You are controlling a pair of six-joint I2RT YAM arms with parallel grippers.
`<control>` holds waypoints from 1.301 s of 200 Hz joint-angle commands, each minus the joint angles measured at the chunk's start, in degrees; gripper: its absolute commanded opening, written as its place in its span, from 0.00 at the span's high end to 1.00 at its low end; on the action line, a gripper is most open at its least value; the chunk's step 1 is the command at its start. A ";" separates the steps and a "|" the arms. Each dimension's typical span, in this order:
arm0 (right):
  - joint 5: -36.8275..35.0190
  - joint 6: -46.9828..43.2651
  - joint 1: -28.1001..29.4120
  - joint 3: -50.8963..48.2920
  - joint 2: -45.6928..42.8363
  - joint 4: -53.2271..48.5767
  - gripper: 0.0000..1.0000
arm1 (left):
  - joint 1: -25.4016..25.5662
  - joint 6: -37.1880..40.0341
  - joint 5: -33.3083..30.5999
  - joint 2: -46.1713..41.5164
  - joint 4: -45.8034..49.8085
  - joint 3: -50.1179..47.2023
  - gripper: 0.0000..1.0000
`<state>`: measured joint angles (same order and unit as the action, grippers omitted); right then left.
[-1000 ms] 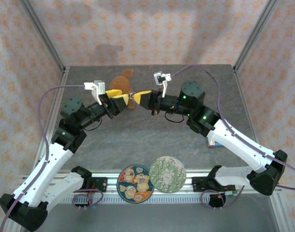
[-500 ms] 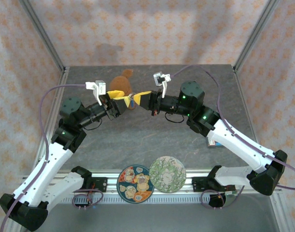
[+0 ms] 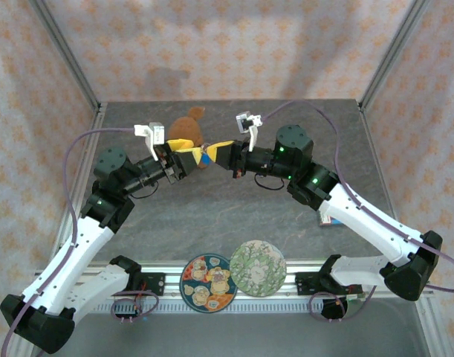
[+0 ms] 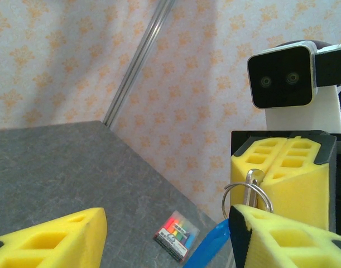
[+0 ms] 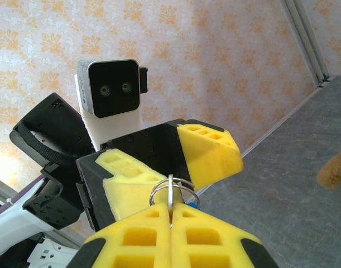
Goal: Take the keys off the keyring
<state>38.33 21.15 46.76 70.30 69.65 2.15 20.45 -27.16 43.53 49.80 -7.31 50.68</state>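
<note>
Above the grey table point(image 3: 234, 208), starting on the left, the left gripper point(image 3: 184, 151) hangs in mid-air. Its 2 yellow foam fingers point(image 4: 53, 240) are spread apart, and the keyring point(image 4: 245, 192) stands just beside the right-hand one; whether they touch I cannot tell. A brown plush toy point(image 3: 188, 125) sits just behind. Next, the right gripper point(image 5: 170, 211) has its fingers pressed together, pinching the keyring's metal, with a blue strap point(image 4: 206, 245) showing below. Near the front edge lie a cartoon-printed coaster point(image 3: 208, 282) and a green-patterned coaster point(image 3: 258, 268). Far right lies a small clear pack of coloured pens.
</note>
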 commanded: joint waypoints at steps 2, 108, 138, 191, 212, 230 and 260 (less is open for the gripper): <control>-0.14 -1.01 -0.18 2.11 0.55 -1.07 1.00 | -0.41 -0.41 2.17 0.08 -3.15 1.85 0.41; 4.67 1.47 -2.52 0.67 -1.10 2.60 1.00 | -3.78 -0.27 -5.15 -4.49 -1.65 -0.89 0.15; 10.86 6.36 -6.48 -0.57 -0.41 8.29 1.00 | -5.09 -1.41 -3.78 -4.34 -2.14 -0.04 0.13; 23.62 13.21 -10.10 -0.38 2.47 17.18 1.00 | -8.25 -15.30 12.12 1.72 -17.26 0.67 0.15; 26.88 13.81 -10.24 0.66 3.53 17.44 1.00 | -8.52 -20.36 15.56 3.37 -24.00 0.09 0.15; 28.74 14.39 -10.51 1.28 4.35 17.41 1.00 | -9.50 -26.23 17.44 4.74 -32.24 -0.84 0.13; 30.98 17.33 -10.55 1.15 5.05 21.33 1.00 | -9.94 -37.59 21.03 9.46 -46.97 -1.57 0.15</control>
<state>64.73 35.48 36.53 69.36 74.78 17.02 10.94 -52.75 58.78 56.34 -36.07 49.95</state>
